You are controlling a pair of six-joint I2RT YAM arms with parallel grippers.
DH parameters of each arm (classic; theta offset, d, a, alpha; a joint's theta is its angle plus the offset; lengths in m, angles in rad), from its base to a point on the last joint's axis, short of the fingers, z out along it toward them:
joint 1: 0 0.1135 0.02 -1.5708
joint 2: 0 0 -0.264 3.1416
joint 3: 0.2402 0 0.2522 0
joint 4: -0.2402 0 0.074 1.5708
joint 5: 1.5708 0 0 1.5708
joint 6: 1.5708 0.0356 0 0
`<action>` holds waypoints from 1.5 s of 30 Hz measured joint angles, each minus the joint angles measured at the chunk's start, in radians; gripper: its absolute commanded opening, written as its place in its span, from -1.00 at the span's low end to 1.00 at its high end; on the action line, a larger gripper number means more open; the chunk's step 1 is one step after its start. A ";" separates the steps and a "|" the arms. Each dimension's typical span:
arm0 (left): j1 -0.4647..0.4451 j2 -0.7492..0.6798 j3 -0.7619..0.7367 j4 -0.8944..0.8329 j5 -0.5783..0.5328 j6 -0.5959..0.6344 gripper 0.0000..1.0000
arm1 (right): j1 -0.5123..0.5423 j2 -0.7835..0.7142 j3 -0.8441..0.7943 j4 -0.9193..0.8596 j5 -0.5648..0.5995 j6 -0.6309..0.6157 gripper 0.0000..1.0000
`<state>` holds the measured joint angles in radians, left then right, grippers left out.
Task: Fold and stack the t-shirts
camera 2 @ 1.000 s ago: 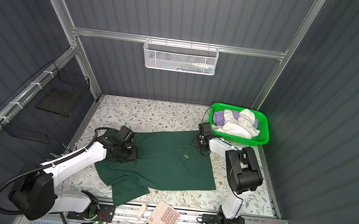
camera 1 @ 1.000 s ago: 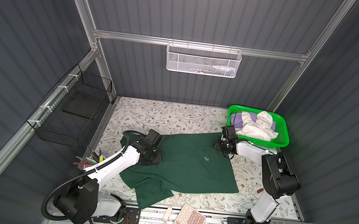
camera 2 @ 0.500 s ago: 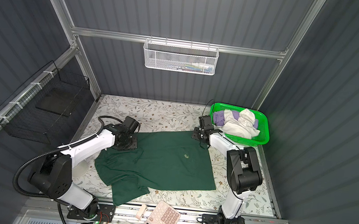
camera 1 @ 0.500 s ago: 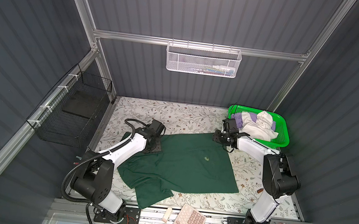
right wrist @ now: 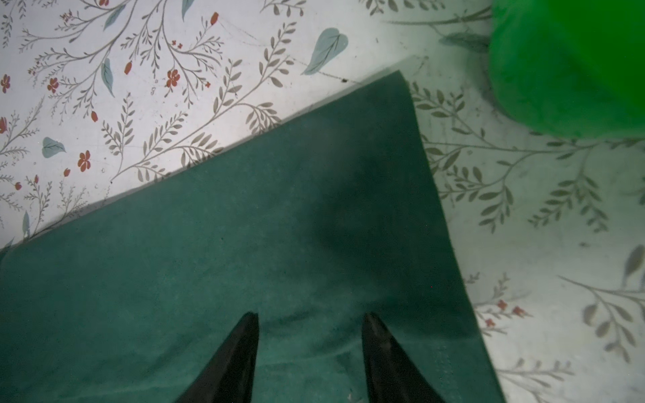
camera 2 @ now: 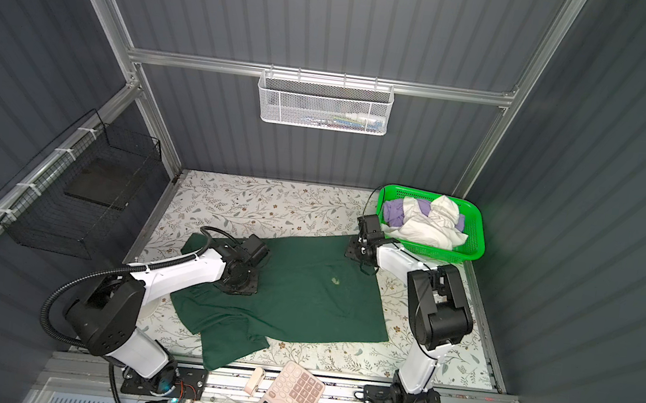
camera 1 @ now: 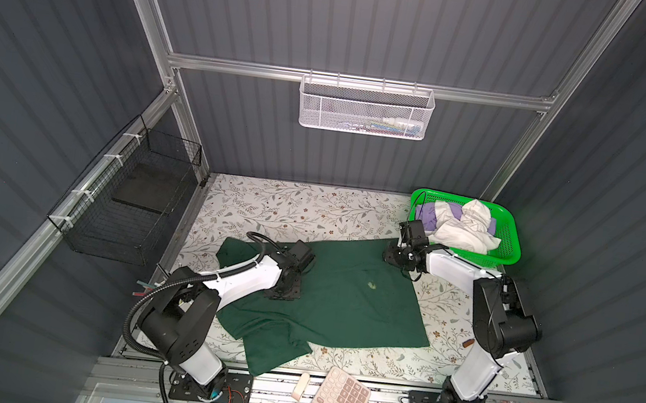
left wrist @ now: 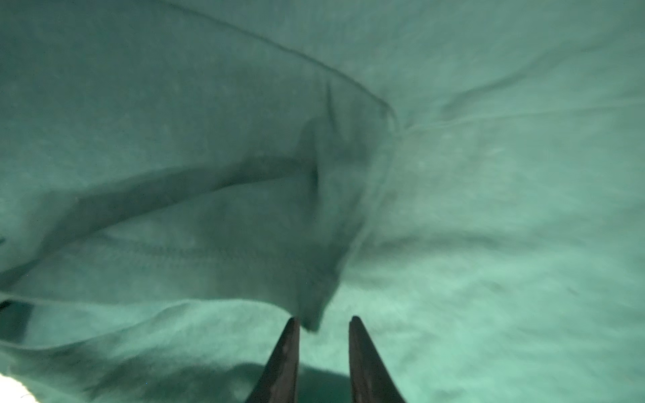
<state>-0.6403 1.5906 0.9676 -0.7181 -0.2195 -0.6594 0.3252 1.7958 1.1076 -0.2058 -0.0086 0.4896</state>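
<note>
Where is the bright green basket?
In a top view the green basket sits in the far right corner of the table, just behind the right tool and the dark green t-shirt.

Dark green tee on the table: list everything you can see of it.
The dark green t-shirt is soft cloth, spread mostly flat on the floral table, hem end right, sleeves left. One sleeve points toward the front edge; the left side is rumpled, with a stitched flap folded over. A small pale mark sits mid-body. The left end effector is open at that flap's tip; the right end effector, open, is over the back right corner, contact unclear.
</note>
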 measured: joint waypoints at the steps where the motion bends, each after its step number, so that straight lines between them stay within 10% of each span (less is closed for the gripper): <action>1: 0.000 0.006 0.001 0.000 -0.006 0.000 -0.42 | 0.000 -0.004 -0.007 -0.001 0.000 0.000 0.03; 10: 0.000 0.066 0.042 0.000 -0.040 0.018 -0.47 | 0.000 -0.009 -0.022 0.000 0.000 0.000 0.04; 18: -0.001 0.094 0.054 -0.003 -0.043 0.038 -0.99 | 0.000 -0.009 -0.022 0.000 0.000 0.000 0.05; 31: -0.133 0.093 0.079 -0.057 -0.050 -0.017 -1.00 | 0.000 -0.008 -0.022 0.004 -0.005 0.000 0.07; 34: -0.179 0.094 0.082 -0.070 -0.050 -0.063 -0.38 | 0.000 -0.006 -0.022 0.004 -0.007 0.000 0.08; 45: -0.138 0.032 0.159 -0.092 -0.171 -0.065 -0.28 | 0.003 -0.003 -0.005 -0.007 -0.007 -0.005 0.11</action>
<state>-0.7780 1.6230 1.1263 -0.8101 -0.3908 -0.7246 0.3286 1.7927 1.1023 -0.2131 -0.0154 0.4850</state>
